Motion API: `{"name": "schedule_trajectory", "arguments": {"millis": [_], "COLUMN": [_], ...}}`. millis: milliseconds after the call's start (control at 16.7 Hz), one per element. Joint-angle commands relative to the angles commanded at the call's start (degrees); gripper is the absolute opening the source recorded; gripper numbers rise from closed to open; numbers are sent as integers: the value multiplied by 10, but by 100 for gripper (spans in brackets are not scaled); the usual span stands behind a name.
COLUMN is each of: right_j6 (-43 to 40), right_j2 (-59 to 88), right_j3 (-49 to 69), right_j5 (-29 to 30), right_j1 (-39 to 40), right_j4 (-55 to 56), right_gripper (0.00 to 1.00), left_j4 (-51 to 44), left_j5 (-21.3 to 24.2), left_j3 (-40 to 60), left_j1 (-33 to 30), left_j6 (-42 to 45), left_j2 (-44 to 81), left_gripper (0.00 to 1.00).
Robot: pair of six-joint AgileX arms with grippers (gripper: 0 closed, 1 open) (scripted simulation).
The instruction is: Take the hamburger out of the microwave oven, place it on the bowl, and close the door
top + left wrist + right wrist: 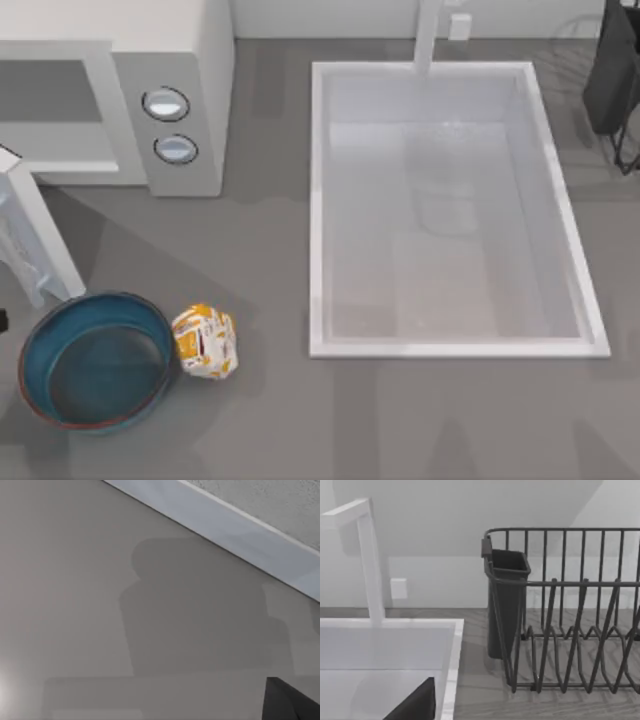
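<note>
The hamburger [205, 342], a paper-wrapped lump with orange patches, lies on the grey table against the right side of the blue bowl [95, 360], outside it. The bowl holds nothing. At the back left stands the white microwave oven [190, 60] with two round knobs. Its door [35, 235] is swung open toward the front left, just behind the bowl. The cavity looks bare. A dark piece of my left gripper [287, 702] edges into the left wrist view over plain grey surface. A dark piece of my right gripper [415, 705] shows above the sink corner.
A large white sink [320, 200] with a white faucet [370, 565] fills the table's middle and right. A dark wire dish rack [570, 630] with a dark cup [505, 600] stands at the back right. Grey tabletop lies between the microwave, hamburger and sink.
</note>
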Motion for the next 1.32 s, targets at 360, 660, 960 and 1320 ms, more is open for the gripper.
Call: {"name": "schedule_trajectory", "arguments": {"millis": [360,660,960,1320], "right_j6": [0,0,0,0], "right_j2": [0,0,0,0], "right_j3": [0,0,0,0], "right_j5": [0,0,0,0], "right_j1": [0,0,0,0], "right_j4": [0,0,0,0], "right_gripper": [100,100,100,100], "left_j4": [6,7,47,116], "left_j5": [-92,-92,-96,-104], "left_j3": [-35,-32,30,127], "left_j1": [-132,-132,-139,-153], "left_j6": [-105,-106,-110,-117], "left_j2": [-58,-55,44,219], "left_gripper": [0,0,0,0]}}
